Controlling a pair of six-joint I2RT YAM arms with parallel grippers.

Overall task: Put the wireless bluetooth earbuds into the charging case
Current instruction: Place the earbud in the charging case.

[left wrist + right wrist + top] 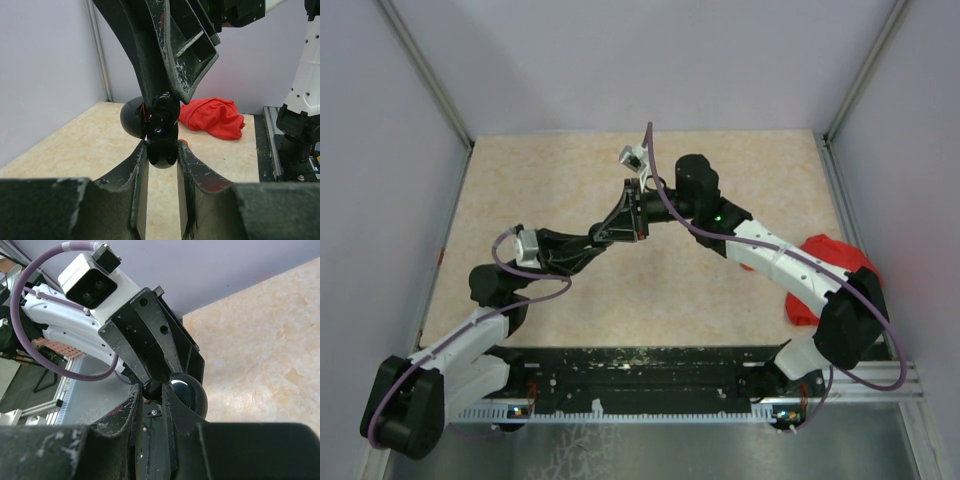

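Above the middle of the bench (550, 180), the left gripper (162, 150) is clamping a glossy black charging case (189, 390). The right gripper (164, 97), fingers pinched together on what looks like a black earbud (152, 389), is meeting it tip to tip. In the left wrist view the earbud is sitting directly above the upright case, touching it. The earbud's long axis is too hidden to tell.

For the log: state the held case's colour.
The case is glossy black; clearest in left wrist view.
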